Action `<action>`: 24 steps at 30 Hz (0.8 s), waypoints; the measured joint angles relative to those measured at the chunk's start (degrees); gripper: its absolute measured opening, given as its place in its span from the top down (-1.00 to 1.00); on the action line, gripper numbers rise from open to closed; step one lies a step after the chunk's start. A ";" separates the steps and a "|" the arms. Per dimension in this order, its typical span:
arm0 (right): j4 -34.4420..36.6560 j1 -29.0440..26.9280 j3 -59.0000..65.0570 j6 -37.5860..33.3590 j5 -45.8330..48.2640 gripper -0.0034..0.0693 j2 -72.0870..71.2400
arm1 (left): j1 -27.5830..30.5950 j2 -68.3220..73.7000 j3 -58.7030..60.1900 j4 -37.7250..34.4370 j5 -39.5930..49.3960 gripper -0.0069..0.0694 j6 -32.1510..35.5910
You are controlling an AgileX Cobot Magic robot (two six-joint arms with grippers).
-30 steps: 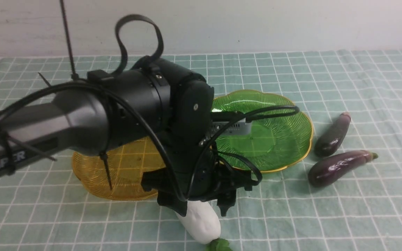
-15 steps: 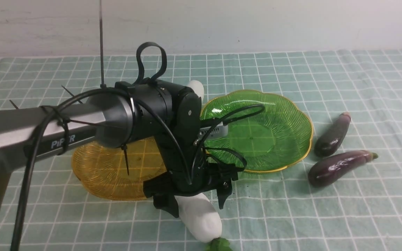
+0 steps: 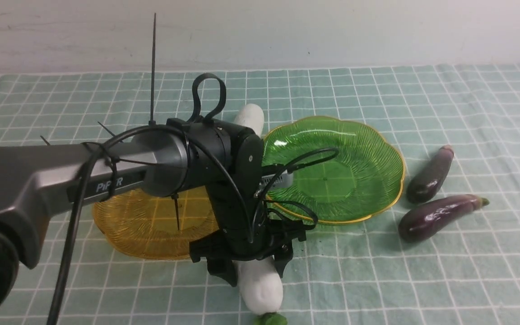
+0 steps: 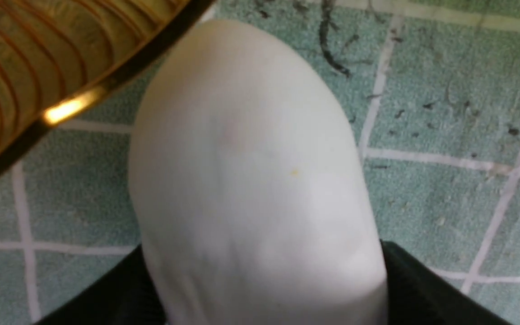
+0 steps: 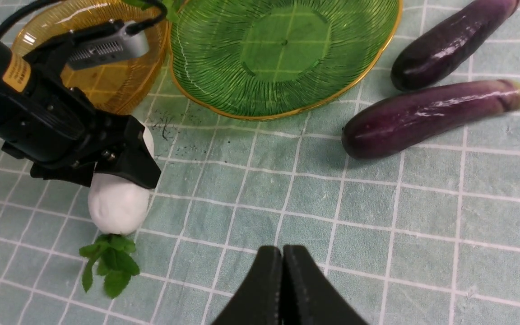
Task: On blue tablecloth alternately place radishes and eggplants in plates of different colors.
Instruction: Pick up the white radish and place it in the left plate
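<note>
— Listing the vegetables first: what do we have on the blue tablecloth [image 3: 422, 280]?

— Item one: near radish [image 3: 260, 289], white, lying on the cloth at the lower centre of the front frame. Its green leaves [image 3: 270, 319] are at the bottom edge and its blunt end is just beside the rim of the amber plate [image 3: 138, 225]. Item two: far radish [image 3: 251, 115]. We see only its white tip above the left arm, by the upper left edge of the green plate [image 3: 355, 180]. Items three and four: two eggplants [image 3: 430, 174] [image 3: 438, 216], glossy dark purple, near each other on the cloth to the right of the green plate and clear of it.

— And the plates?

— We count two, ribbed and gold-rimmed: amber at centre left, green at centre. The arm hides where they meet.

— Pincers?

— The left pincer [image 3: 255, 275] straddles the near radish and is still open. In its wrist view the black fingers [image 4: 422, 289] sit at both flanks, and the radish rests on the cloth. The right pincer [image 5: 282, 253] has its jaws pressed together, above bare cloth.
</note>
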 joint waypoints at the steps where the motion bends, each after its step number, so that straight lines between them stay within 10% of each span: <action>1: 0.00 0.00 0.00 0.00 0.03 0.95 0.00 | 0.00 0.00 -0.02 0.00 0.40 -0.50 0.87; 15: 0.00 0.00 0.00 -0.22 1.91 0.95 0.00 | 0.46 -9.35 -6.29 -1.57 13.49 -0.50 23.16; 24: -0.05 0.00 0.00 -0.22 3.79 0.95 0.00 | 15.02 -10.58 -14.82 5.26 15.72 -0.50 30.96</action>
